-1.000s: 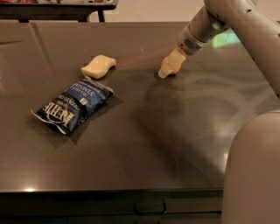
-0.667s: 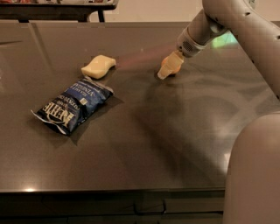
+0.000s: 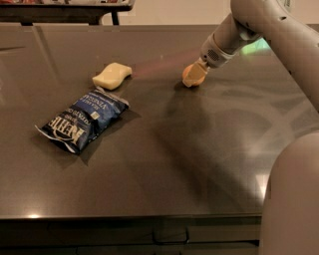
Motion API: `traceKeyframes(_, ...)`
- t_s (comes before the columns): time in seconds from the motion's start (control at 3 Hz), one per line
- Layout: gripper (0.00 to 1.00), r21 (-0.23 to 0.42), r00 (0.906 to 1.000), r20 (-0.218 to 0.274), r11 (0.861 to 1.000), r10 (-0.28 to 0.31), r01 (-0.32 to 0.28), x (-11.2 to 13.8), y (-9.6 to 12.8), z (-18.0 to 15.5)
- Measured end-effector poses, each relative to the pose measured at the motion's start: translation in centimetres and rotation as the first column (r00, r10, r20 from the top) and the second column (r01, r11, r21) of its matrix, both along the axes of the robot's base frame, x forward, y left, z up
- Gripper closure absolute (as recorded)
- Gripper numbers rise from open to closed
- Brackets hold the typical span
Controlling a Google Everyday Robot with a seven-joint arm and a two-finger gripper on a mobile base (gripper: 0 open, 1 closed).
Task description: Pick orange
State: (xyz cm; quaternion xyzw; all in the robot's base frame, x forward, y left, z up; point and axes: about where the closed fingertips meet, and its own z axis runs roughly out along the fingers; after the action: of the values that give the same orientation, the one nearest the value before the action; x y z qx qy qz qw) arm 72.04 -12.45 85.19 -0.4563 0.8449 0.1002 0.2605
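The orange (image 3: 186, 76) is a small round fruit on the dark table top (image 3: 199, 149), at the far right of middle. Its left, bottom and right edges show; the rest is hidden behind the gripper. My gripper (image 3: 194, 74) is down at the table surface, right at the orange and covering most of it. The pale arm (image 3: 259, 25) comes in from the upper right.
A pale yellow curvy sponge (image 3: 112, 75) lies at the far left of middle. A blue chip bag (image 3: 82, 120) lies flat in front of it. The robot's body (image 3: 291, 199) fills the lower right corner. A dark table frame (image 3: 65, 12) stands beyond the far edge.
The gripper has stayed at the same spot, settling only slightly lower at the orange. The sponge and chip bag have not moved.
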Motion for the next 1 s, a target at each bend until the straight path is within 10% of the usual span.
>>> traceKeyframes(0.67, 1.0, 0.032, 0.9999, 0.009, 0.999, 0.006, -0.007, -2.1, 0.3, 4.1)
traceKeyframes(1.0, 1.0, 0.053, 0.9977, 0.044, 0.997, 0.052, -0.054, -3.9, 0.8, 7.9)
